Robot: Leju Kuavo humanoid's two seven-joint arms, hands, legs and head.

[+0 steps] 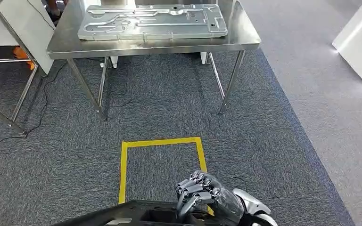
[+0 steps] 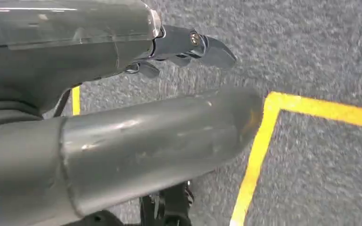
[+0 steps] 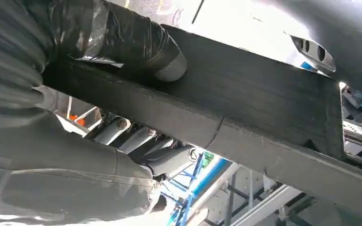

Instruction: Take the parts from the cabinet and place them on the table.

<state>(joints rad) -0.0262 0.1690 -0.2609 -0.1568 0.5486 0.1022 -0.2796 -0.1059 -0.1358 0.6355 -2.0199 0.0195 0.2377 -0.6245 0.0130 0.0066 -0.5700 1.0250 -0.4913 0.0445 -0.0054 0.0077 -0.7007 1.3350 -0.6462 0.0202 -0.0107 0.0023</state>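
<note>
Right hand (image 1: pixel 206 194) grips black part (image 1: pixel 136 212); table (image 1: pixel 245 40) ahead.

Black part (image 1: pixel 136 213): flat, dark, angular frame w/ straight edges; low in head view, over yellow-taped floor square, gripped at its right end. Steel table (image 1: pixel 245 35): well ahead, bearing flat ribbed silver panel (image 1: pixel 153 21).

Grey carpet (image 1: pixel 169 113) with yellow taped square (image 1: pixel 161 142)

Yellow tape square (image 1: pixel 161 162) on grey carpet (image 1: pixel 287 141); black cable (image 1: pixel 42 101) trailing nearby.
</note>
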